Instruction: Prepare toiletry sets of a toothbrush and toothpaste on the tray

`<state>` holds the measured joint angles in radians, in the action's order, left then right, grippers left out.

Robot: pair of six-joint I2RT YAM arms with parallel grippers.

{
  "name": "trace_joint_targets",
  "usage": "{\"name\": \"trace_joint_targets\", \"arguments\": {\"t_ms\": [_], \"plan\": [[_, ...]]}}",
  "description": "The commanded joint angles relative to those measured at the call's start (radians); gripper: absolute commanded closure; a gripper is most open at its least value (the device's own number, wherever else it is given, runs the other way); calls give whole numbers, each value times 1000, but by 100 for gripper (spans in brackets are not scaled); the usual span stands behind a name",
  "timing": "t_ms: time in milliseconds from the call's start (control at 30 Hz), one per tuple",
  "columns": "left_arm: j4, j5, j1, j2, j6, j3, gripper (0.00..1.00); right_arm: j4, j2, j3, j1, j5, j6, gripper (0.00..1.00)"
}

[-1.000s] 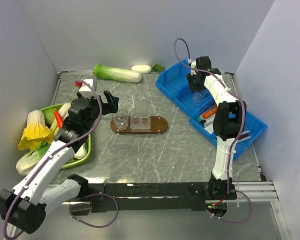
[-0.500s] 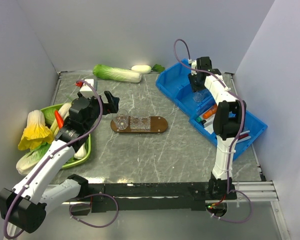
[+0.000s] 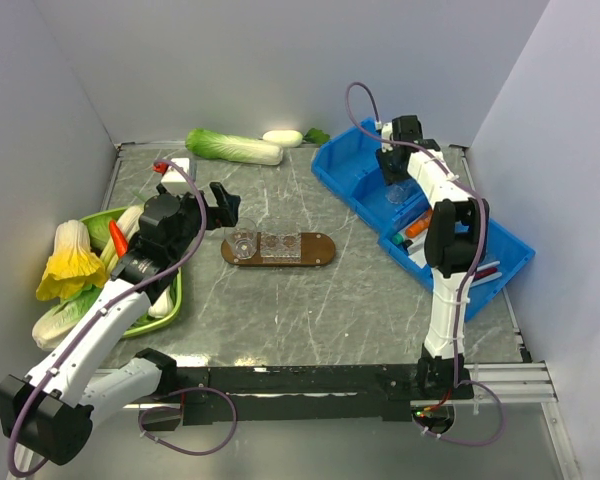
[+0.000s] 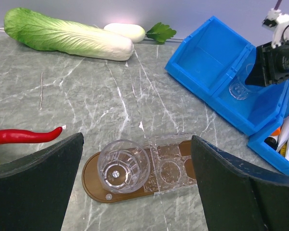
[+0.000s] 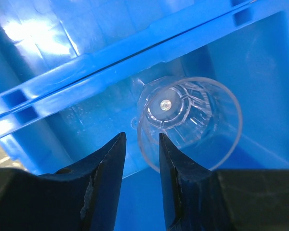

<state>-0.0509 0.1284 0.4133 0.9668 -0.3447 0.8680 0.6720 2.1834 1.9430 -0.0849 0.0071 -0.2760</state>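
Note:
The dark-brown tray (image 3: pixel 321 250) (image 4: pixel 92 179) lies mid-table with a clear cup (image 3: pixel 244 242) (image 4: pixel 123 166) upright at its left end and a clear plastic insert (image 4: pixel 172 161) beside it. My left gripper (image 3: pixel 202 208) (image 4: pixel 137 139) hovers open just left of and above the tray. My right gripper (image 3: pixel 392 172) (image 5: pixel 140 137) reaches down into the blue bin (image 3: pixel 348 165) (image 5: pixel 62 86). Its jaws straddle the near wall of a second clear cup (image 3: pixel 397 190) (image 5: pixel 192 120), narrowed but with a gap showing. An orange toothpaste (image 3: pixel 417 228) lies in a nearer compartment. The toothbrush is hidden.
A green dish (image 3: pixel 176 292) piled with vegetables sits at the left by my left arm. A napa cabbage (image 3: pixel 232 146) (image 4: pixel 62 33) and a white radish (image 3: pixel 282 138) lie along the back wall. A red chili (image 4: pixel 19 136) lies near the dish.
The right gripper's jaws have closed in a little around the cup's wall in the bin. The left arm and the tray have not moved.

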Motion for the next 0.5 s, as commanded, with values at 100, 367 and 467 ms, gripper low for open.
{"name": "trace_joint_targets", "arguments": {"t_ms": [100, 367, 467], "plan": [[25, -16, -4, 4, 1, 29, 3, -18, 29, 25, 16, -25, -23, 62], [23, -24, -4, 6, 0, 29, 3, -26, 18, 19, 17, -25, -31, 71], [23, -24, -4, 6, 0, 29, 3, -31, 13, 14, 17, -25, -34, 81]]}}
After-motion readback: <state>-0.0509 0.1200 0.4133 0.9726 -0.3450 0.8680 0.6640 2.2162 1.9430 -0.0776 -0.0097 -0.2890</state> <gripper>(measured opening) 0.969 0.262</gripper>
